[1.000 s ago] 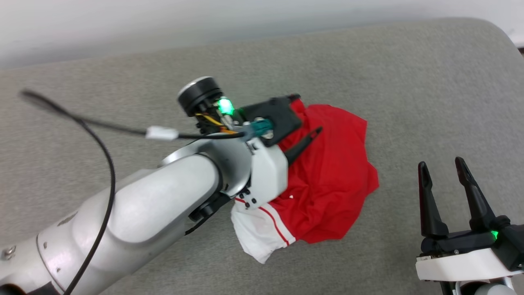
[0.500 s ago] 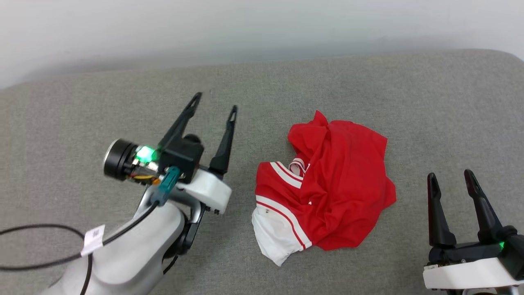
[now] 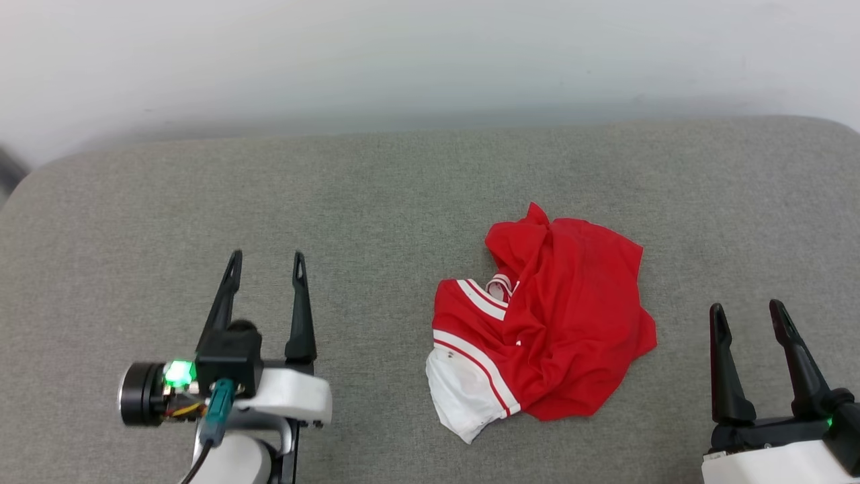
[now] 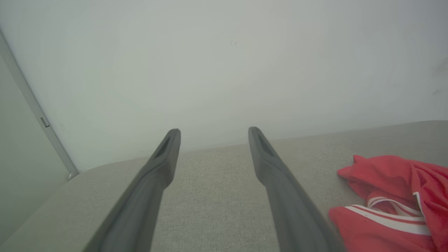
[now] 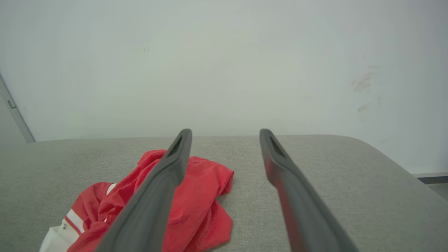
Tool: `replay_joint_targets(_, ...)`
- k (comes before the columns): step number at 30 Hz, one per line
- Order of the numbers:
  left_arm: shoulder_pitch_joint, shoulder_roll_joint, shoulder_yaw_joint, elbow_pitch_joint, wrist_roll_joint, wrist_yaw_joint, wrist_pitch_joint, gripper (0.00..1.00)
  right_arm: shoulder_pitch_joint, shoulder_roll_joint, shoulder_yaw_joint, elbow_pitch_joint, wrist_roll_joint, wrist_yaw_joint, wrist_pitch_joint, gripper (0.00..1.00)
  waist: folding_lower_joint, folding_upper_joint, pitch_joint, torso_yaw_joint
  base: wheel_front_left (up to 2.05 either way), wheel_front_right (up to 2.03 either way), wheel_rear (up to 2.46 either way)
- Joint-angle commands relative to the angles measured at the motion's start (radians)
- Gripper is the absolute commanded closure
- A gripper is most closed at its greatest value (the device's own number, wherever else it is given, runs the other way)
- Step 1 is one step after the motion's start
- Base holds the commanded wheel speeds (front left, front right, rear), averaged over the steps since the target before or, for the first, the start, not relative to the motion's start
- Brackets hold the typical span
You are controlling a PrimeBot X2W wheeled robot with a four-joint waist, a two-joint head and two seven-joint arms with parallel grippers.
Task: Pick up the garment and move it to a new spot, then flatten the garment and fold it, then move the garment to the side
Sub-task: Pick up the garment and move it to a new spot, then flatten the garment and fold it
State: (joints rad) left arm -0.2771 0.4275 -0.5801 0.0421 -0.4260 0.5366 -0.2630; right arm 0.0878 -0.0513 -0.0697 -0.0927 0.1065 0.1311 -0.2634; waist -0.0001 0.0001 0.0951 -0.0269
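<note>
Two grippers sit low in the head view, both spread wide with nothing between their fingers. The left gripper is at the lower left, its two dark fingers pointing up the frame over bare grey fabric. A green light glows on the wrist behind it. The right gripper is at the lower right corner, just as open and just as empty, its fingers also pointing up the frame.

Between them, right of centre and nearer the right gripper, the garment lies in a crumpled red heap on the grey padded surface. Neither gripper touches it. A white sleeve sticks out at the heap's lower left, edged with red-and-white striped trim, and a bunched peak of red cloth rises at its upper left.

In the left wrist view the fingers frame empty upholstery, and the garment sits off at the right edge, apart from them. In the right wrist view the garment lies at the lower left, partly hidden behind the left-hand finger. That finger does not touch the cloth.

A pale, plain wall runs across the top of the frame behind the surface.
</note>
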Motion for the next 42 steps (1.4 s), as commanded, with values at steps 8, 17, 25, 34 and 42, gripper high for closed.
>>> replay_joint_targets(8,0.187,-0.109,0.175,-0.028,0.102,-0.089,-0.002,0.0,0.045,0.002,0.001,0.011,0.015,-0.001,-0.002,0.0,0.0001,-0.0001,-0.043,0.02,0.0,0.0,0.0)
replay_joint_targets(17,0.289,-0.218,0.28,-0.014,0.217,-0.217,-0.003,0.0,0.085,0.002,0.01,0.03,0.033,-0.001,-0.002,0.0,0.0001,-0.0001,-0.082,0.044,0.0,0.0,0.0)
replay_joint_targets(25,0.34,-0.28,0.344,-0.002,0.285,-0.305,-0.003,0.0,0.111,0.002,0.009,0.041,0.054,-0.001,-0.002,0.0,0.0001,-0.0001,-0.1,0.052,0.0,0.0,0.0)
replay_joint_targets(34,0.369,-0.325,0.401,0.009,0.328,-0.363,-0.003,0.0,0.122,0.002,0.013,0.047,0.055,-0.001,-0.002,0.0,0.0001,-0.0001,-0.109,0.054,0.0,0.0,0.0)
replay_joint_targets(42,0.373,-0.349,0.431,0.02,0.349,-0.394,-0.003,0.0,0.121,0.002,0.019,0.046,0.054,-0.001,-0.002,0.0,0.0001,-0.0001,-0.11,0.053,0.0,0.0,0.0)
